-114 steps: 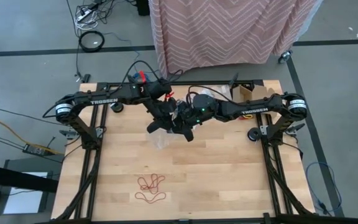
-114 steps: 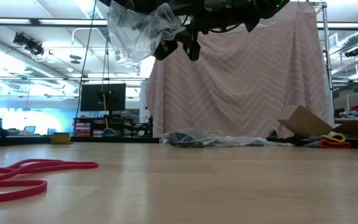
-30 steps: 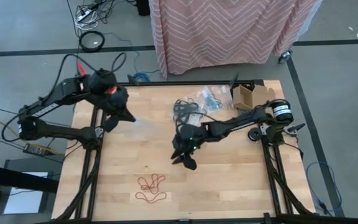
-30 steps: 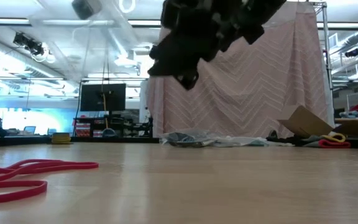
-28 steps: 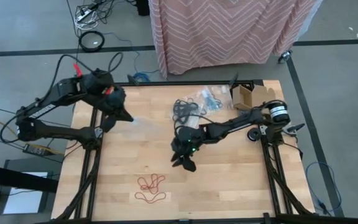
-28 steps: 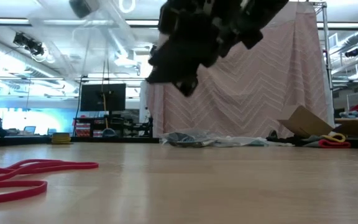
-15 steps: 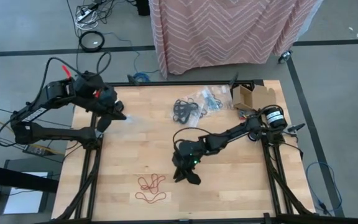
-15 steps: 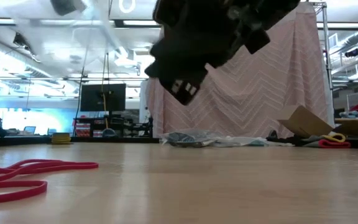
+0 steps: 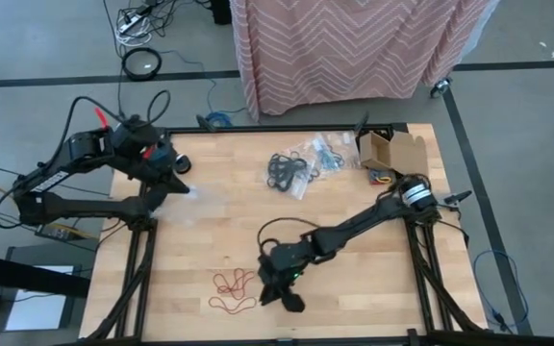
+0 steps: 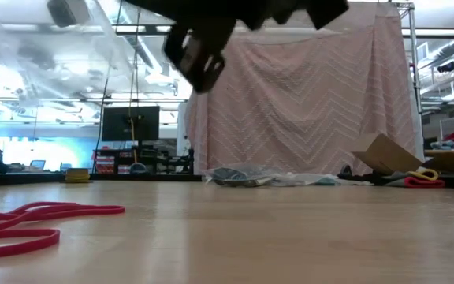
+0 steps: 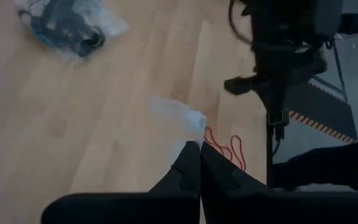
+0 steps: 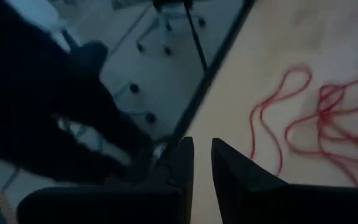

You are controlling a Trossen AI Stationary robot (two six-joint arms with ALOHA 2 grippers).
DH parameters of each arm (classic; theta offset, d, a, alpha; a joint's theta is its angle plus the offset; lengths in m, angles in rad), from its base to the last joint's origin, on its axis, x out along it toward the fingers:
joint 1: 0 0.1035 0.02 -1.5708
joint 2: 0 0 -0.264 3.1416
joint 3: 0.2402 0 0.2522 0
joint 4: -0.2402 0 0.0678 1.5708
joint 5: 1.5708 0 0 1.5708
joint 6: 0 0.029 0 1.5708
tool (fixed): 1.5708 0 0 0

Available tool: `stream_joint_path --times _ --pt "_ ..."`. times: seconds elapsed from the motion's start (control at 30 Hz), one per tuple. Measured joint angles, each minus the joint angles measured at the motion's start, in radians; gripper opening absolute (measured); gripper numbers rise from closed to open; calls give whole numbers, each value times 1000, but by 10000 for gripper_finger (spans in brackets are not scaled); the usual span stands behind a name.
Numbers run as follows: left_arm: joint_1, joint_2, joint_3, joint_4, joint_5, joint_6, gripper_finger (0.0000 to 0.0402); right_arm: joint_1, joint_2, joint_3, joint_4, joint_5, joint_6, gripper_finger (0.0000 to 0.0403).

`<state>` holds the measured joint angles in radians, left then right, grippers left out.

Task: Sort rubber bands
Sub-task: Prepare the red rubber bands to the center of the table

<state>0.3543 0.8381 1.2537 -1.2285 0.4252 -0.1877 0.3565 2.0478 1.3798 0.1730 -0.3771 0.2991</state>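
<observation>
We find the red rubber bands [image 9: 233, 290] lying loose on the wooden table [image 9: 354, 279], near its front edge and left of centre; in the low view they [image 10: 22, 221] sprawl flat on the boards at the near left. A second cluster, the black rubber bands [image 9: 287, 169], sits at the far side of the table, mixed up with clear plastic bags [image 9: 327, 154], and a cardboard box [image 9: 385, 149] stands just beside that heap to the right. Our right gripper [image 9: 279, 291] has its arm stretched low across the table from the right side and sits just beside the red loops, to their right; from its wrist we see the red bands [image 12: 319, 121] ahead of the fingertips, and its fingers [image 12: 180, 158] stand narrow, with a slim gap between them and nothing in it. Our left gripper [image 9: 176, 181] is at the table's left edge, well apart from the red cluster, its fingers [image 11: 188, 168] pressed together on a clear plastic bag [image 11: 178, 115] that hangs crumpled from the tips, above the bare wood.
</observation>
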Motion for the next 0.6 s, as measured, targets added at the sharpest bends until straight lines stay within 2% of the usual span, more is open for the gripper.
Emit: stream_joint_path --times 0.13,0.37,0.47,0.6 --pt "-3 -32 -3 4 26 33 0 6 133 121 -28 -32 19 47" --pt "-3 -101 -3 4 59 52 0 -12 386 472 -128 -114 63 47" --pt "-3 -129 -2 3 62 55 0 -32 455 590 -191 -152 63 41" --pt "-3 -166 -2 6 81 56 0 -52 521 672 -254 -213 92 26"
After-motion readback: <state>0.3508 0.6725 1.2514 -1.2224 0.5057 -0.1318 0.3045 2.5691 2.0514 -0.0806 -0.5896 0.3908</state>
